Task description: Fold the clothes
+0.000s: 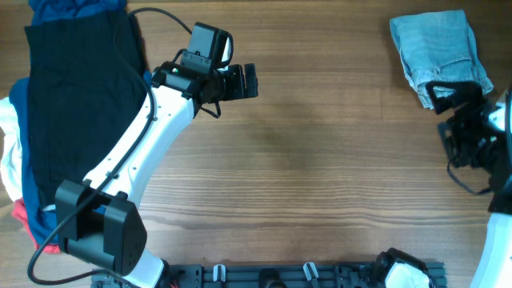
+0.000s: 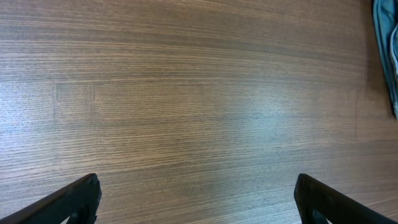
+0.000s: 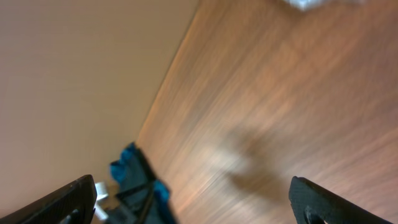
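The light blue denim shorts (image 1: pixel 438 46) lie folded in a compact bundle at the table's far right corner. Their edge also shows at the right rim of the left wrist view (image 2: pixel 389 56). My right gripper (image 1: pixel 453 96) is open and empty, high above the table. Its wrist view is blurred, and its open fingers (image 3: pixel 193 202) frame bare wood. My left gripper (image 1: pixel 250 81) is open and empty over the table's far middle, well left of the shorts. Its wrist view shows its fingers (image 2: pixel 198 202) wide apart above bare wood.
A large black garment (image 1: pixel 76 104) lies over navy, white and red clothes (image 1: pixel 24 212) at the left side of the table. That pile shows as a dark and blue blur in the right wrist view (image 3: pixel 140 186). A black rail (image 1: pixel 304 274) runs along the front edge.
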Motion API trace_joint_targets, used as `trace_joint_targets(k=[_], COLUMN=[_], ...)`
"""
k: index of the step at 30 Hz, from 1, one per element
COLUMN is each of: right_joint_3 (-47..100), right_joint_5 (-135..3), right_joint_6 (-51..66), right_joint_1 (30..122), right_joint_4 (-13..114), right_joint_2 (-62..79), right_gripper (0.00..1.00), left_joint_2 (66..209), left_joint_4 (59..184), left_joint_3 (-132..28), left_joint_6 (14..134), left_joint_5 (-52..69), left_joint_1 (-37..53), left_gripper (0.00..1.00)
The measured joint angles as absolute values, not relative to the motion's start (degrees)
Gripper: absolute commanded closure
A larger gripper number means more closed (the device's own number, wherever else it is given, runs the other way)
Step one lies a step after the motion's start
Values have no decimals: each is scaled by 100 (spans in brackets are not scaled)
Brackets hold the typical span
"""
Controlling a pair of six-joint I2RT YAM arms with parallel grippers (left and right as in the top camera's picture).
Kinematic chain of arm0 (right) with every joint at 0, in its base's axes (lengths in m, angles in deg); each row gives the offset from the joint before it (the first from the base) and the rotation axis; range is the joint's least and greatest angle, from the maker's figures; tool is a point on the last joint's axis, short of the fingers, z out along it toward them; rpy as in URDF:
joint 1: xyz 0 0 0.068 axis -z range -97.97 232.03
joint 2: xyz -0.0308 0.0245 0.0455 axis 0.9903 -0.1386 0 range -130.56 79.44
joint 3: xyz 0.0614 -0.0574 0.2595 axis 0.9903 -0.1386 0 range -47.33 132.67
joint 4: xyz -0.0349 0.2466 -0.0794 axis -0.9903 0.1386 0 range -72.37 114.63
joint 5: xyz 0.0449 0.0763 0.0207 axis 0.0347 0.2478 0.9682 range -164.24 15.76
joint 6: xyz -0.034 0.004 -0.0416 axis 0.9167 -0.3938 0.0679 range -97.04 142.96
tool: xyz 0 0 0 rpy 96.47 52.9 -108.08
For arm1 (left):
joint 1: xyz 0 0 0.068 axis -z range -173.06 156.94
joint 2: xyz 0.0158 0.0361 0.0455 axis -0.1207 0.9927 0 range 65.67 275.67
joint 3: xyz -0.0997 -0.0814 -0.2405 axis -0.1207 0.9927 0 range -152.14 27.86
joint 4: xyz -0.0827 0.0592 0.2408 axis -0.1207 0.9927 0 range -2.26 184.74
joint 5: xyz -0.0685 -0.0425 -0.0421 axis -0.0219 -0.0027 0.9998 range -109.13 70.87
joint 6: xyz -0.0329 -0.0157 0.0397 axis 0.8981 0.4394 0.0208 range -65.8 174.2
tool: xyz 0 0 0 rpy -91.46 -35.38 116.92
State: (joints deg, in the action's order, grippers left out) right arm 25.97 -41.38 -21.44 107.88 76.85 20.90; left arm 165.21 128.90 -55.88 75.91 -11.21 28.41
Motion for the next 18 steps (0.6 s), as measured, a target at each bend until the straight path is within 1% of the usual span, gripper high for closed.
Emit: trace_joint_targets(k=[2,4,7,11,15,18], right_joint_3=[2597,2597,2597,2595,2593,2531], right_joint_5=[-4079,-4105,-4132,-4125,-3987,-3972], right_joint_6=[-2529,-2651,-2387,-1145,306,1075], right_joint_1=[10775,10683,10329,10163,10075,9996], right_joint_4=[8017,8222,8229,7479,7123,6684], right_joint_2=[2153,2151,2156,2153,2153,2184], right_gripper=[1,0,0,0,0,1], left_joint_2=[16521,16521,16521,16521,16521,16521], left_joint_4=[12886,12888,12888,12886,12888,12890], left_joint_3=[-5588,-5588,-5588,-5588,-5588,-5588], left_joint_6=[7591,7591,7591,7591,7591,7591], left_joint_5=[-1121,-1121,-1118,-1121,-1121,-1121], left_joint_1=[2841,2841,2841,2841,2841,2841], left_gripper=[0,0,0,0,0,0])
